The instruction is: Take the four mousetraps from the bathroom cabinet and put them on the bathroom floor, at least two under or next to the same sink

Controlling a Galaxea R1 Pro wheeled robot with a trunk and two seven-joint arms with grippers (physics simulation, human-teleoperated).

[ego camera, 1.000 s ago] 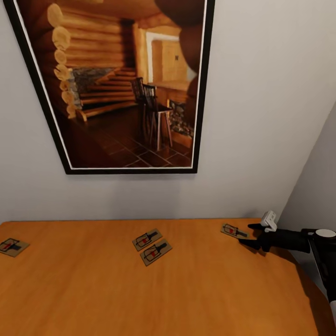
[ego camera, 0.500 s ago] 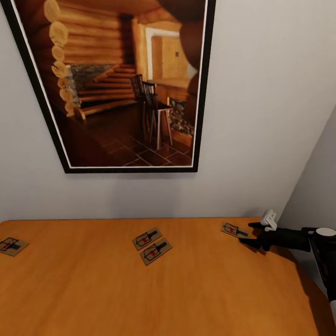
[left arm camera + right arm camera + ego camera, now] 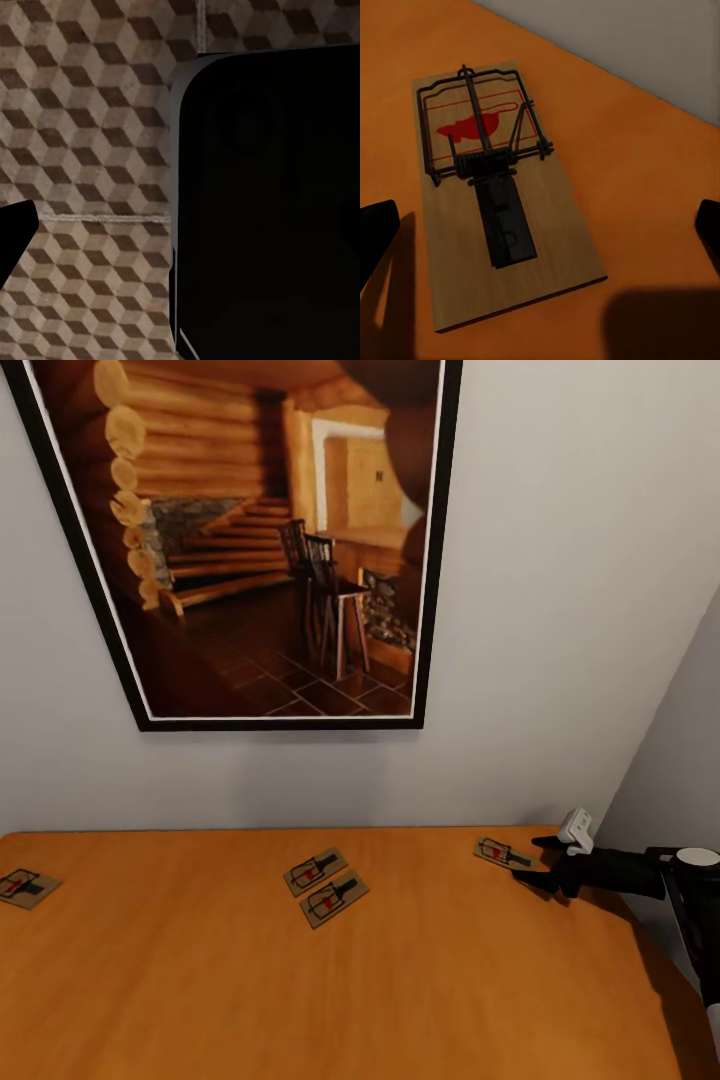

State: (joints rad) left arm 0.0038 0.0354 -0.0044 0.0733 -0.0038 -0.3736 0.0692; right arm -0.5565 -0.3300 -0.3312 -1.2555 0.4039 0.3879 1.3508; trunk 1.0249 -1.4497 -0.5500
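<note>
tan wooden mousetraps with dark metal parts and a red mark lie flat on the smooth orange-brown cabinet tabletop: one far right, two side by side mid-top, one at the left edge. the black right end effector sits at the far-right trap, fingers apart, trap between them in the wrist view. the left wrist view shows cube-patterned floor tiles; the left end effector's state cannot be told.

We hold our black right arm out low from the right side, roughly level, reaching toward the far right corner. Its black right gripper stands spread, the two dark fingers apart (their tips sit at opposite edges of the right wrist view), gripping nothing. A small white block sits atop the wrist.
</note>
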